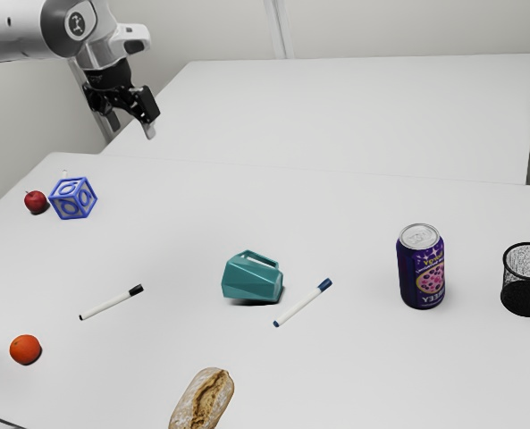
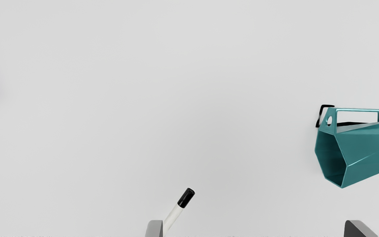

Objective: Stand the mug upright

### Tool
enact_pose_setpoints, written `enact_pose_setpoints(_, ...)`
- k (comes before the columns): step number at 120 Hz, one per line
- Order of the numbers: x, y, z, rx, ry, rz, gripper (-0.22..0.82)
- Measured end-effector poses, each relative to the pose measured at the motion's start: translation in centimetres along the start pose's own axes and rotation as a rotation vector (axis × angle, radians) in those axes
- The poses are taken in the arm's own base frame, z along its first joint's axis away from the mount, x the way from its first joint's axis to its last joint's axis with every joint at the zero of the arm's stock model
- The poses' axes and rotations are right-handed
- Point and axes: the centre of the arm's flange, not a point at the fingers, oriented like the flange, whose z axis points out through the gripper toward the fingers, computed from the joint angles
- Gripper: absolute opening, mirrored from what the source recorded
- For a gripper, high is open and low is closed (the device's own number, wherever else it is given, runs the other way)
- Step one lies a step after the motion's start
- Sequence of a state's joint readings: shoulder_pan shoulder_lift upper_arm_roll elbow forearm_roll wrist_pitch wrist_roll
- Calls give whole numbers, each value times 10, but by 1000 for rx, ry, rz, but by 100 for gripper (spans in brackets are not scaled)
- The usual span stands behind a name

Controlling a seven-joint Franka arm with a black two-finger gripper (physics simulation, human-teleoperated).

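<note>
My gripper [image 1: 132,127] hangs high above the table at the exterior view's upper left, well apart from the mug. The teal faceted mug [image 1: 253,278] lies on its side near the middle of the table, its handle uppermost. In the wrist view the mug [image 2: 368,144] shows its dark hollow mouth, with the handle along one side. The gripper [image 2: 253,228] is open there, its two fingertips wide apart and holding nothing.
Around the mug lie a blue-capped marker [image 1: 302,304], a black-capped marker [image 1: 111,302] and bread [image 1: 203,399]. A purple can [image 1: 421,268] and black mesh cup [image 1: 527,280] stand at the exterior view's right. Blue cube [image 1: 73,198], apple [image 1: 36,202] and orange [image 1: 25,349] are at its left.
</note>
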State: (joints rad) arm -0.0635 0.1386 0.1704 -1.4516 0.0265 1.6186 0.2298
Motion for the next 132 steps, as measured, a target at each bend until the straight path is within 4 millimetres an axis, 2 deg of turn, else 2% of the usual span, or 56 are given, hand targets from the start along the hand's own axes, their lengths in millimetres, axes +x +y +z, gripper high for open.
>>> enact_pose_setpoints(23, -1, 0, 2, -5, -11, -1, 60)
enact_pose_setpoints(35, -3, 3, 14, -33, -32, -4, 60)
enact_pose_setpoints(48, -3, 7, 27, -158, -29, -21, 60)
enact_pose_setpoints(60, -13, -7, 64, -343, -54, -76, 60)
enact_pose_setpoints(72, -26, -17, 116, -495, -77, -128, 60)
enact_pose_setpoints(82, -35, -12, 157, -601, -80, -150, 60)
enact_pose_setpoints(97, -53, 0, 203, -714, -76, -181, 60)
enact_pose_setpoints(109, -59, 13, 226, -763, -48, -194, 60)
enact_pose_setpoints(132, -63, 41, 257, -837, 10, -207, 60)
